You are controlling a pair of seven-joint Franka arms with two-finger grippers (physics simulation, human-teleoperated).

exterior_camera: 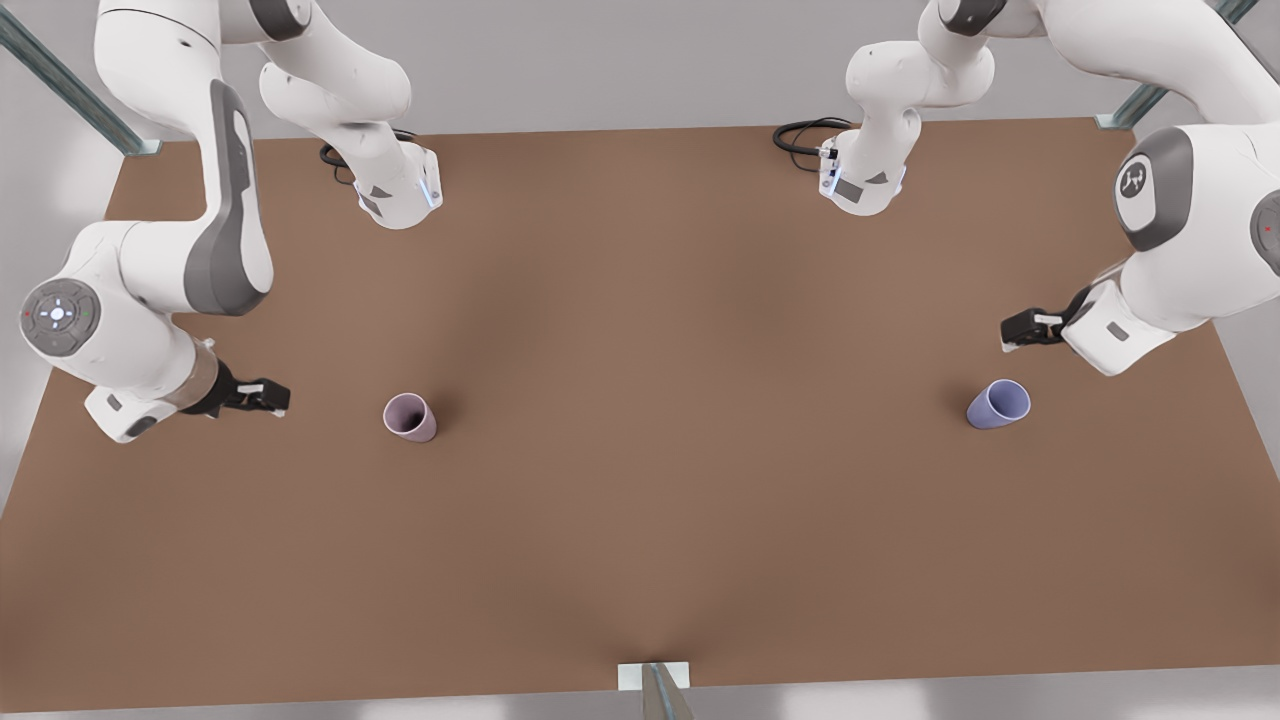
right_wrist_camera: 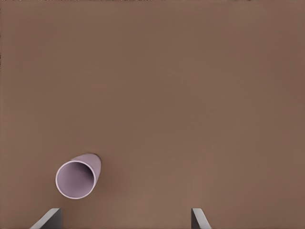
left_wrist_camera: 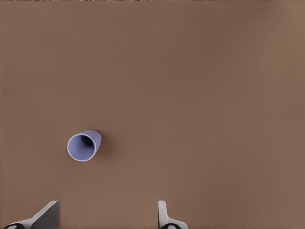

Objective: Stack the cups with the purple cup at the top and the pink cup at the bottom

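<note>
Left hand (exterior_camera: 1010,331) spread, hovering just far of purple cup (exterior_camera: 998,404), front view's right. Right hand (exterior_camera: 275,397) spread beside pink cup (exterior_camera: 410,416), left. Cups well apart on counter (exterior_camera: 680,480). Centre fingers around purple wall before pinching; lift straight.

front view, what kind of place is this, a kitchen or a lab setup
Most likely a simulated lab bench: a bare brown table on a metal frame, four white arms, and just a pink cup and a purple cup.

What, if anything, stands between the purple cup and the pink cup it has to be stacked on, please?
Nothing visible does. The purple cup stands at the front view's right and the pink cup at its left, with bare table between them. Each end effector, left and right, hovers open nearby.
</note>
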